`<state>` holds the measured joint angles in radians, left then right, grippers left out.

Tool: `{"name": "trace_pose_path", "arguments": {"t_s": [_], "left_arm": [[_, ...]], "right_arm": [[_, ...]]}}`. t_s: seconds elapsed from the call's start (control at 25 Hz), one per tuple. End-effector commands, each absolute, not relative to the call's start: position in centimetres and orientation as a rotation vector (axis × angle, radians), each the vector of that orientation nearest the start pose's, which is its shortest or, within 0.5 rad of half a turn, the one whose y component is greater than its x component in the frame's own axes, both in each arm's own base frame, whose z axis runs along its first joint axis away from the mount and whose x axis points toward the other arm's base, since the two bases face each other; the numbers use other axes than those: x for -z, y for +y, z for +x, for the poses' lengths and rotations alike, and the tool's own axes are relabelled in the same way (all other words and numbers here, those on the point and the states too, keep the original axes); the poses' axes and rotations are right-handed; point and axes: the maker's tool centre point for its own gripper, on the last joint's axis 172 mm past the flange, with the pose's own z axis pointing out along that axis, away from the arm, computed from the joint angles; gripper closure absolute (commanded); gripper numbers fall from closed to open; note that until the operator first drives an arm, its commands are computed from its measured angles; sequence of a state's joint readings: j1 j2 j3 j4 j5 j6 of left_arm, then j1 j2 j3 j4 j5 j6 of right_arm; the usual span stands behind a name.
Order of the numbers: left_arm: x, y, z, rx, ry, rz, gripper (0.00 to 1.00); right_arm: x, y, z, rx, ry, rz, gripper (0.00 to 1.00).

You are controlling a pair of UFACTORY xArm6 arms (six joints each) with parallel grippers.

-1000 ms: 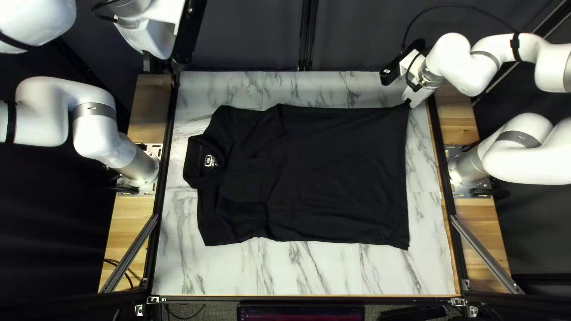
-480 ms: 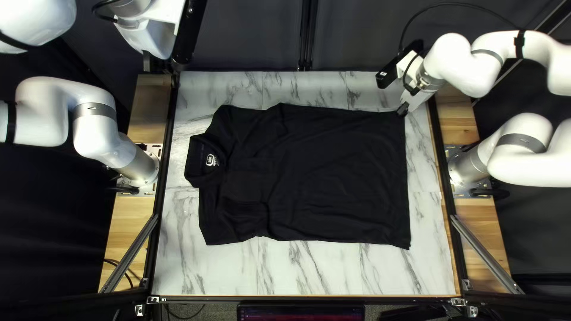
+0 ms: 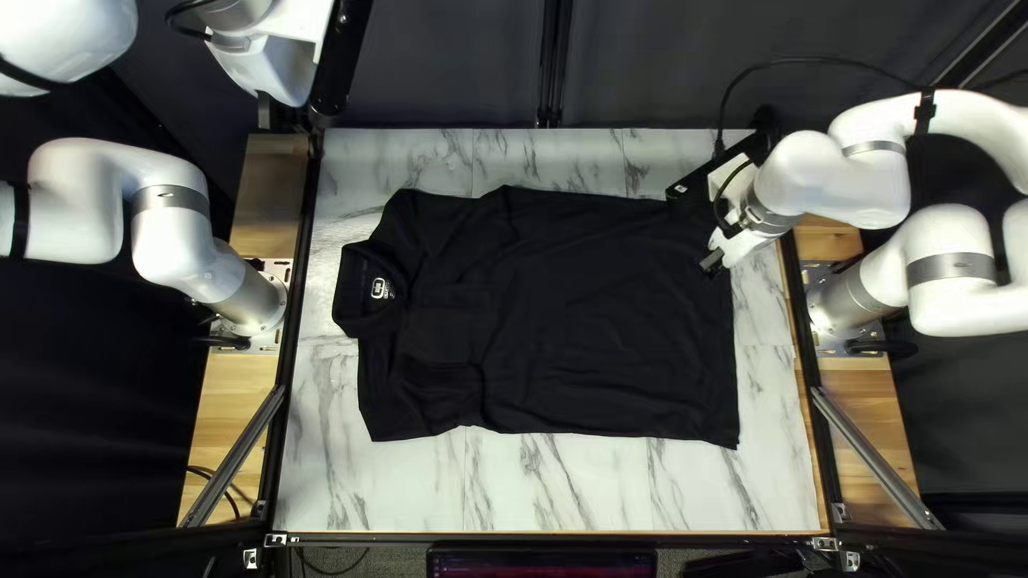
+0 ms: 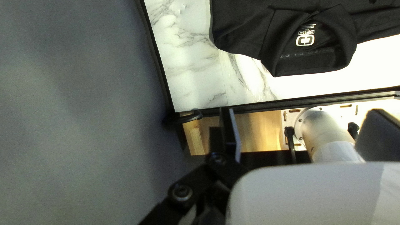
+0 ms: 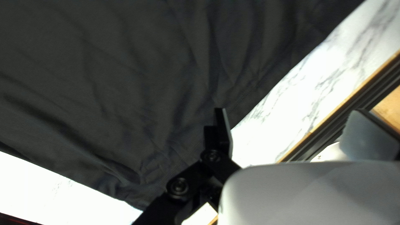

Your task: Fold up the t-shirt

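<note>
The black t-shirt lies flat and spread, its collar toward the left of the top left view and its hem toward the right. Over the far end of the hem hangs my right gripper; its arm covers the far hem corner. In the right wrist view the right gripper is open above the shirt, and whether it touches the cloth I cannot tell. My left gripper is raised past the table's far left corner. In the left wrist view the left gripper stands open, with the shirt's collar beyond it.
Marble-patterned table top shows around the shirt, widest on the near side. Black rails line its sides, with wooden strips outside them. Both arm bases stand there. A dark curtain hangs behind.
My right gripper has moved from the far hem corner toward the near side, along the hem. That corner, earlier drawn out at the gripper, has slackened. The left arm has stayed put.
</note>
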<state>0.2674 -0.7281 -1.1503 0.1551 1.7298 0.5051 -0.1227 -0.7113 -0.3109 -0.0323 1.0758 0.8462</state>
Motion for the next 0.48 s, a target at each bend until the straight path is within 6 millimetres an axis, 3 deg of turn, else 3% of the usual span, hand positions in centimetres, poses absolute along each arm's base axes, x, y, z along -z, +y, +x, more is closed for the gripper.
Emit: {"name": "trace_pose_path", "arguments": {"t_s": [0.04,0.08,0.2,0.24,0.36,0.48], "left_arm": [[-44.1,11.2,24.7,0.119,0.296,-2.929,0.0],[-44.1,11.2,24.7,0.119,0.296,-2.929,0.0],[-44.1,11.2,24.7,0.119,0.296,-2.929,0.0],[-44.1,11.2,24.7,0.119,0.296,-2.929,0.0],[-44.1,11.2,24.7,0.119,0.296,-2.929,0.0],[-44.1,11.2,24.7,0.119,0.296,-2.929,0.0]], "right_arm": [[-13.0,-3.7,24.4,-0.071,1.451,-2.836,0.0],[-12.7,-3.0,24.5,-0.093,1.441,-2.828,0.0],[-11.5,2.3,25.2,-0.122,1.519,-2.772,0.0],[-11.0,5.1,25.8,-0.11,1.604,-2.722,0.0],[-9.5,10.1,27.3,-0.083,1.861,-2.545,0.0],[-9.3,10.5,27.4,-0.078,1.908,-2.511,0.0]]}}
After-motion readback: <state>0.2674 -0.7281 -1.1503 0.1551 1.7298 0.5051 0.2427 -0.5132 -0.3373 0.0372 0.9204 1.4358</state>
